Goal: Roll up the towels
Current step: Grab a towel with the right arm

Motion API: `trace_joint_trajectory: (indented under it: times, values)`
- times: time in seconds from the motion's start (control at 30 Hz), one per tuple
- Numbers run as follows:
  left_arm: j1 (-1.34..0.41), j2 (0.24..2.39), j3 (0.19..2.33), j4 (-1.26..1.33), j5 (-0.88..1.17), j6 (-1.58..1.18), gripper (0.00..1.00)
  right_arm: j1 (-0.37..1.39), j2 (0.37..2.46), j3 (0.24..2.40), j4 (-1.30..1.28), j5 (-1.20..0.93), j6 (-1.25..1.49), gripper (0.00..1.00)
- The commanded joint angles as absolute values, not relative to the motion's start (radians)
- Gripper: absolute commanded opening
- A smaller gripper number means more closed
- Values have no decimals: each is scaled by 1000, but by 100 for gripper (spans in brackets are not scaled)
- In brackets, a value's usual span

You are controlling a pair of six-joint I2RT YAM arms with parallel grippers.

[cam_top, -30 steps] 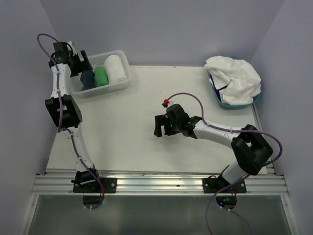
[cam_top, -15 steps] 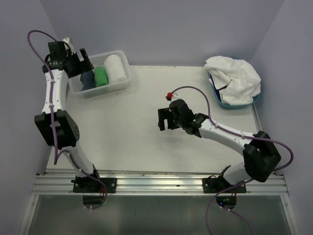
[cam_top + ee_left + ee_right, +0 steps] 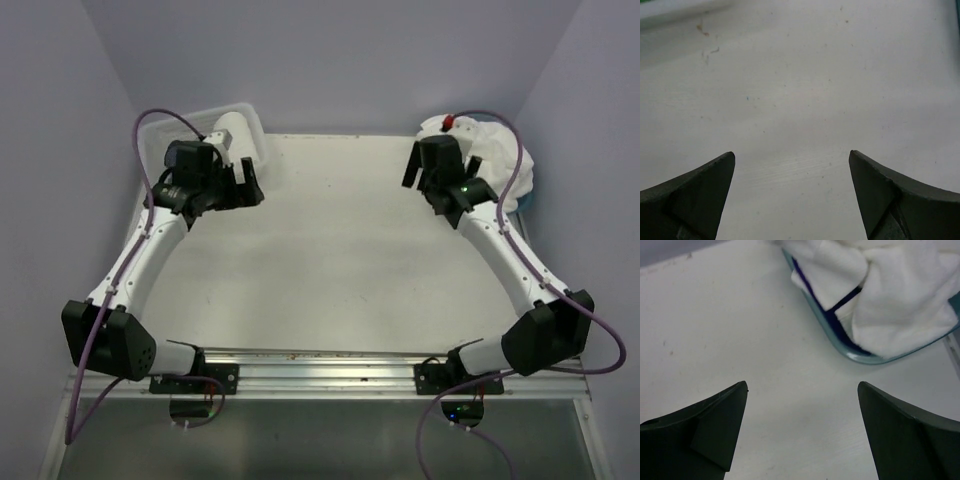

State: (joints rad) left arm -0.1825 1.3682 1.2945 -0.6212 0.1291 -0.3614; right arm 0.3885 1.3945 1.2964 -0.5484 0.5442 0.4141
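Top external view: the flat white tabletop (image 3: 340, 270) has its widest open stretch in the middle, btwn the two arms. Pale grey walls (image 3: 330, 60) close it in at the back and both sides, and a ribbed metal rail (image 3: 330, 372) runs along the near edge.

The left end effector (image 3: 247, 186) hangs at the back-left w/ jaws spread wide and nothing btwn them. It is just beside the clear white plastic basket (image 3: 185, 115), which sits in the back-left corner. A rolled white terry towel (image 3: 232, 130) lies in that basket; the arm hides the rest of the inside.

The right end effector (image 3: 420, 175) is at the back-right, jaws also wide apart and empty, just beside a heap of loose white terry towels (image 3: 500, 150) near the right edge.

Right wrist view gives detail the top view hardly shows. The curved rim of a light blue plastic tub (image 3: 865, 359) holds that heap, and a dark navy towel (image 3: 810, 287) is tucked under the white folds. A strip of bare tabletop separates the fingertips from the rim, so they are not touching.

Left wrist view shows plain, faintly speckled tabletop ahead of the open end effector; the basket's edge and a bit of a green roll show at its top left corner.
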Motion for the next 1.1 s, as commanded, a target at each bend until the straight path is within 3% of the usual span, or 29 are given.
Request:
trace_joint_trajectory:
  times: [0.0, 0.17, 0.33, 0.57, 0.67, 0.7, 0.77, 0.8, 0.87, 1.07]
  values:
    - [-256, 1328, 1229, -589, 109, -411, 100, 292, 1471, 1494, -635, 632, 400, 95]
    - [-360, 1324, 1180, -575, 117, -428, 99, 91, 1749, 1793, -686, 478, 446, 95]
    - [-397, 1299, 1134, -563, 97, -442, 99, 11, 2015, 2141, -765, 391, 489, 94]
    - [-399, 1262, 1158, -601, 29, -457, 99, -60, 2201, 2273, -736, 347, 546, 90]
    - [-399, 1256, 1198, -635, 5, -457, 99, -75, 2237, 2286, -715, 310, 561, 71]
    - [-399, 1250, 1203, -643, 5, -456, 99, -77, 2234, 2284, -710, 307, 566, 48]
    - [-399, 1244, 1213, -649, 5, -451, 99, -78, 2194, 2247, -683, 314, 571, 25]
    - [-399, 1244, 1218, -660, -27, -448, 99, -78, 2168, 2197, -648, 313, 569, 8]
    - [-399, 1244, 1229, -667, -34, -448, 99, -78, 2071, 2140, -614, 319, 569, 0]
    - [-397, 1244, 1298, -715, -66, -423, 100, -78, 1795, 1984, -531, 321, 543, 0]
